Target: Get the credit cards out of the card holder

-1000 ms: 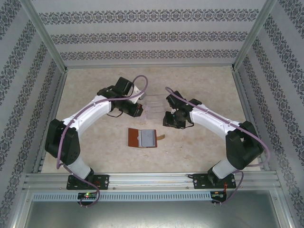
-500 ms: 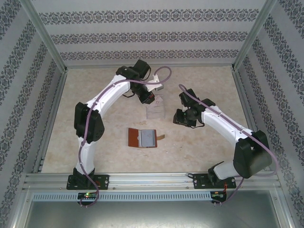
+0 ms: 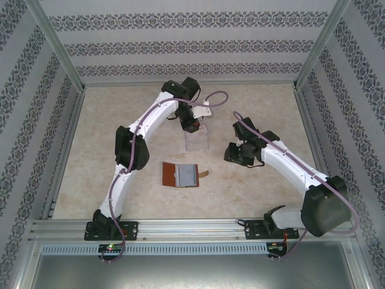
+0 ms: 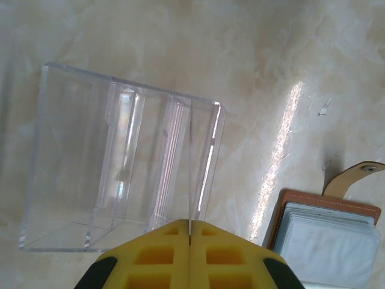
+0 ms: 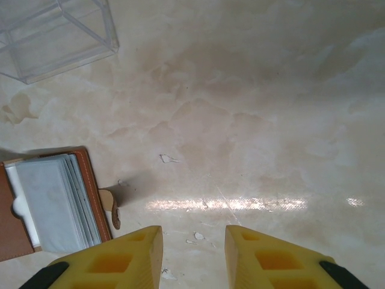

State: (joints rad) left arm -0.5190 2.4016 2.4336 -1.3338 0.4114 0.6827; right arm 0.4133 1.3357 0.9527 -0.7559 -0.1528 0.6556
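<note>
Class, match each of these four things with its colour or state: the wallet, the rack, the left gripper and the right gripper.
Things:
1. wallet
2. rack
3. left gripper
4. right gripper

States:
A. fingers apart, nothing between them
B. transparent
C. brown, lying open
D. fingers shut

Pairs: 1-C, 2-B, 3-D, 4-A
</note>
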